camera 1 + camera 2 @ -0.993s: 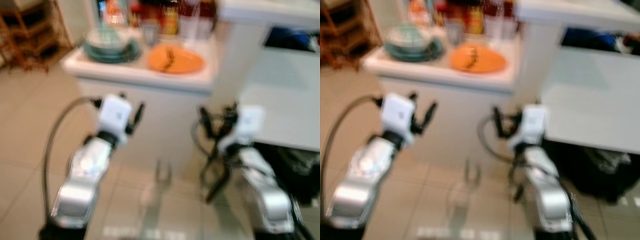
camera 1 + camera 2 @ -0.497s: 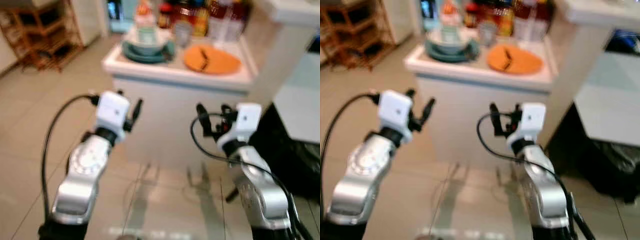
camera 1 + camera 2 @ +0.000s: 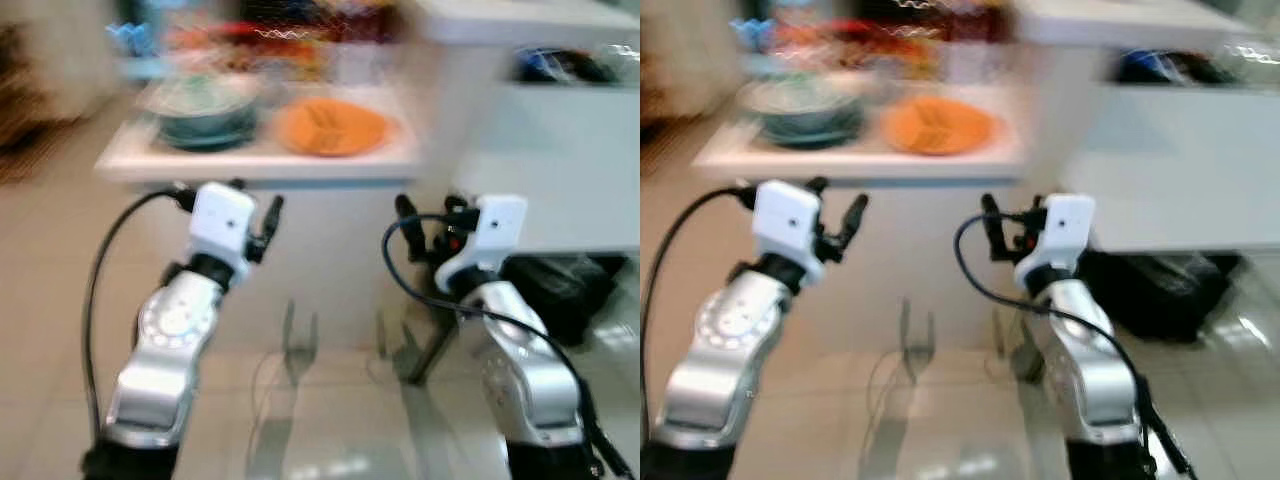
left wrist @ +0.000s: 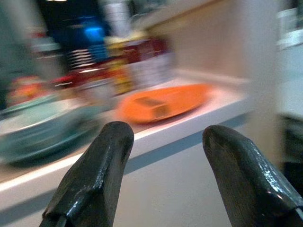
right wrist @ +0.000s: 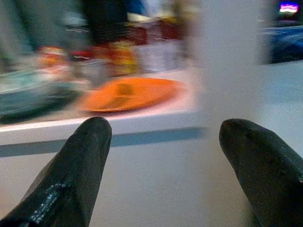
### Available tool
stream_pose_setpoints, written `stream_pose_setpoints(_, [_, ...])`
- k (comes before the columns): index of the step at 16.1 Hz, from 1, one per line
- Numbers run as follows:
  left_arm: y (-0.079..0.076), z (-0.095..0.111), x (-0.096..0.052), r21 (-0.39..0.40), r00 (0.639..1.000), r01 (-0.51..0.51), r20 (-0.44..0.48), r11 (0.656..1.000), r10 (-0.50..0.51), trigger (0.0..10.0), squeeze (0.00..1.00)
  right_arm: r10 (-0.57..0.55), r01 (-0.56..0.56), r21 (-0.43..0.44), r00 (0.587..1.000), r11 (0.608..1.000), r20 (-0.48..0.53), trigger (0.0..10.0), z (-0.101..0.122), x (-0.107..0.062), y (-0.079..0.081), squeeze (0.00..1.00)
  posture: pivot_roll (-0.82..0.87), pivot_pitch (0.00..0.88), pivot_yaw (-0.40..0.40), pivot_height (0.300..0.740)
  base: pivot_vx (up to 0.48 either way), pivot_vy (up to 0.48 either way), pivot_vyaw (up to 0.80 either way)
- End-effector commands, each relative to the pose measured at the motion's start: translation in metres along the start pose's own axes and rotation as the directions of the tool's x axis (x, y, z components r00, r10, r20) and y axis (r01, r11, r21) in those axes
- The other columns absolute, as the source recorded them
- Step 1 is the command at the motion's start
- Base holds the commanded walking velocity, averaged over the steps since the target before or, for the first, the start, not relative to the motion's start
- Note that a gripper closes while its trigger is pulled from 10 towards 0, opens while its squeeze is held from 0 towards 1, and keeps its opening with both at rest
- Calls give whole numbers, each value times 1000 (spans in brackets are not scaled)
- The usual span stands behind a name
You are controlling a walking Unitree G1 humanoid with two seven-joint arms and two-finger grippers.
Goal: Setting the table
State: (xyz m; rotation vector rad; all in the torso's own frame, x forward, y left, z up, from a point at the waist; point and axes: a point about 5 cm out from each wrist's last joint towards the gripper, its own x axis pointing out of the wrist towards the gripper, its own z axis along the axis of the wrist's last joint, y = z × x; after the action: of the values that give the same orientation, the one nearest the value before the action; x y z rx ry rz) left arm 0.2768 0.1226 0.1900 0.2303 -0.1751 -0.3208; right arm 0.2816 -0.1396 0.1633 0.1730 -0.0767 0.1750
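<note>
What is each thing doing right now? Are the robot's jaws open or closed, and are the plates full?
Left gripper: jaws open, holding nothing, raised before the counter.
Right gripper: jaws open, holding nothing.
Orange plate: flat on the counter, something small and dark on it.
Green dishes: stacked beside the orange plate; too blurred to tell more.

The head camera has swung: the orange plate and white counter now appear further left. Motion blur has returned.
</note>
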Motion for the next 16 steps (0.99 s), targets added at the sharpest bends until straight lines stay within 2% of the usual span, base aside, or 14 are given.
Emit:
stream_pose_setpoints(1, [4, -2, -3, 11, 1000, -14, -9, 1000, 14, 10000, 0, 8, -8, -4, 1000, 1000, -8, 10000, 1, 3, 3, 0, 122, 0, -19, 740, 480, 0, 0])
stream_pose_setpoints(6, [9, -2, -4, 18, 999, -37, -14, 999, 37, 10000, 0, 96, -96, 0, 995, 995, -21, 10000, 0, 6, 12, 0, 129, 0, -30, 740, 476, 0, 0])
stream_pose_setpoints(9, [10, -2, -4, 20, 999, -40, -14, 999, 40, 10000, 0, 117, -118, -39, 993, 992, -30, 10000, -1, 7, 15, 0, 129, 0, -31, 740, 450, 0, 0])
stream_pose_setpoints(12, [10, -2, -3, 20, 999, -40, -14, 999, 40, 10000, 0, 111, -111, -15, 993, 994, -32, 10000, -1, 6, 14, 0, 128, 0, -30, 740, 424, 0, 0])
stream_pose_setpoints(15, [4, 1, -4, 11, 1000, 8, 9, 1000, -8, 10000, 0, 115, -114, 14, 992, 993, -52, 10000, -3, 2, 12, 0, 128, 0, -30, 740, 0, 0, 0])
stream_pose_setpoints(16, [2, 2, -5, 16, 999, 31, 20, 999, -31, 10000, 0, 119, -117, 38, 992, 992, -47, 10000, -3, 1, 13, 459, 127, 0, -28, 740, 0, 0, 0])
